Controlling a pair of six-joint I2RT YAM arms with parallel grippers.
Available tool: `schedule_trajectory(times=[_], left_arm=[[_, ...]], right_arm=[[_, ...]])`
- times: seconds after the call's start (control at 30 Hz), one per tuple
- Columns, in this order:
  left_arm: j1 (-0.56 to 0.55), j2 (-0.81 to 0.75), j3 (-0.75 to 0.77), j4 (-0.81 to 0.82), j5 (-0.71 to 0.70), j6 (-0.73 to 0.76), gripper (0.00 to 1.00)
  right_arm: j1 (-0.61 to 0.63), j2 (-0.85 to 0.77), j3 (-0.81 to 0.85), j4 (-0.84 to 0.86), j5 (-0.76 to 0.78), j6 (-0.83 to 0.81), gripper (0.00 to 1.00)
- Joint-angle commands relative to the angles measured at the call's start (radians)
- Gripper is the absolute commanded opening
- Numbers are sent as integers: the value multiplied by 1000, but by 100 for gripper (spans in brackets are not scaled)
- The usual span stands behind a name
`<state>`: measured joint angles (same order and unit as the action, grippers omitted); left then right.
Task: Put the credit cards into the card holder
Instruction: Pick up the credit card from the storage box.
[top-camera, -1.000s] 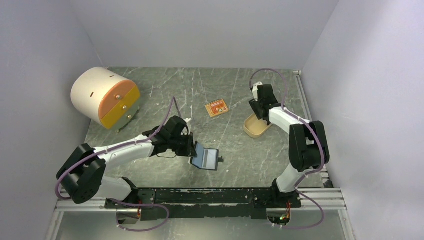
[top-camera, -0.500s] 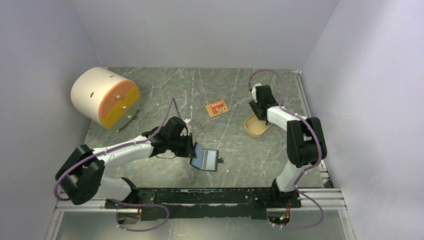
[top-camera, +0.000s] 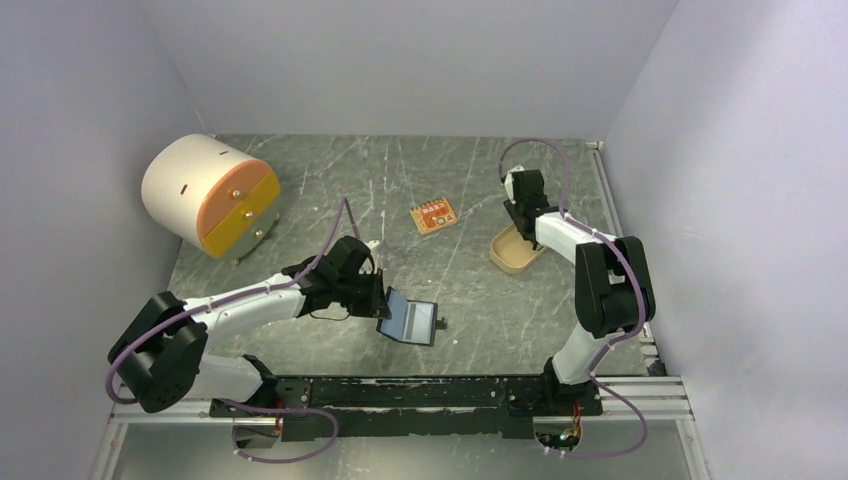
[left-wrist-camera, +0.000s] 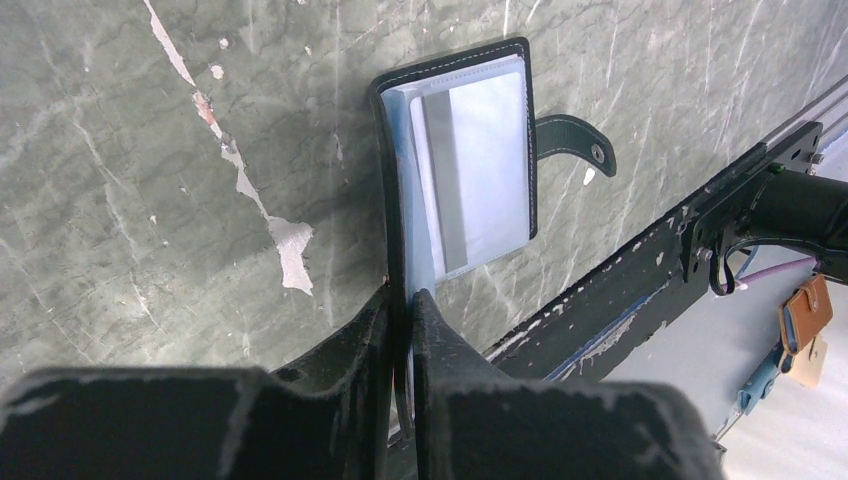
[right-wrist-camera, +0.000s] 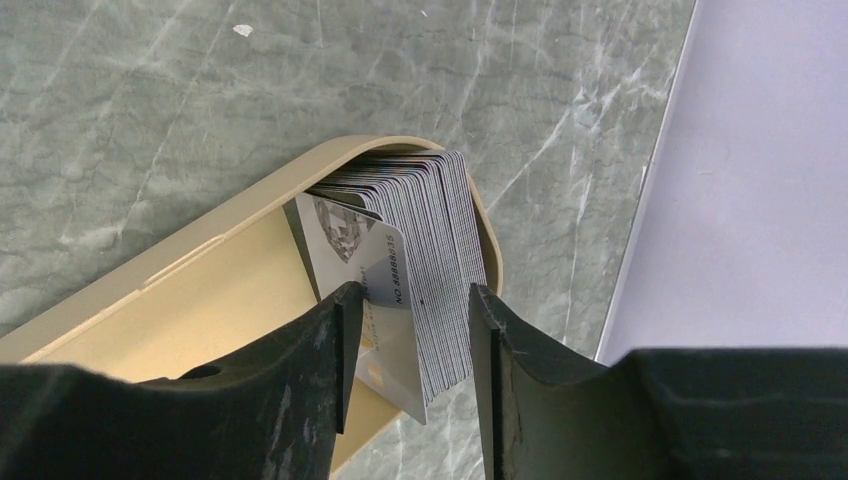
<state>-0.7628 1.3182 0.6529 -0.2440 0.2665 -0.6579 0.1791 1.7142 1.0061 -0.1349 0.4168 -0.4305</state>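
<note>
Since a second ago the right arm has barely moved, its gripper (right-wrist-camera: 412, 300) still low over the tray. On the green marbled table (top-camera: 470, 300), a cream round drawer box (top-camera: 205, 195) stands far left. The tan oval tray (right-wrist-camera: 200, 240) sits far right. The left gripper (left-wrist-camera: 400, 295) is clamped on the raised flap of the black folding card holder (left-wrist-camera: 470, 170), which lies open near the front rail. The right gripper's jaws stand apart astride the dark grey credit cards (right-wrist-camera: 440, 230), stacked on edge in the tray. A small orange board (top-camera: 433, 216) lies mid-table.
</note>
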Motion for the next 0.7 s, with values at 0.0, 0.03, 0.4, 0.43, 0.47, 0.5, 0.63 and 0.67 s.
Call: schedule_trajectory(times=[0.0, 0.03, 0.4, 0.43, 0.47, 0.5, 0.63, 0.67], left_arm=[[-1, -23, -3, -10, 13, 7, 14], [0, -25, -4, -11, 12, 7, 14], [-1, -31, -9, -12, 10, 0, 14], [0, -33, -9, -12, 10, 0, 14], [0, -31, -9, -11, 12, 0, 14], [-1, -30, -9, -11, 12, 1, 14], [-1, -22, -6, -2, 18, -5, 15], [-1, -19, -5, 0, 18, -7, 15]], right_arm=[[-7, -36, 29, -4, 32, -10, 46], [-8, -41, 29, -4, 29, -10, 45], [-7, -62, 37, -19, -11, -3, 30], [-7, -65, 38, -23, -17, -1, 28], [-7, -67, 41, -29, -22, 2, 26], [-8, -70, 42, -36, -27, 6, 23], [-2, -94, 60, -108, -103, 47, 9], [4, -103, 58, -131, -127, 63, 7]])
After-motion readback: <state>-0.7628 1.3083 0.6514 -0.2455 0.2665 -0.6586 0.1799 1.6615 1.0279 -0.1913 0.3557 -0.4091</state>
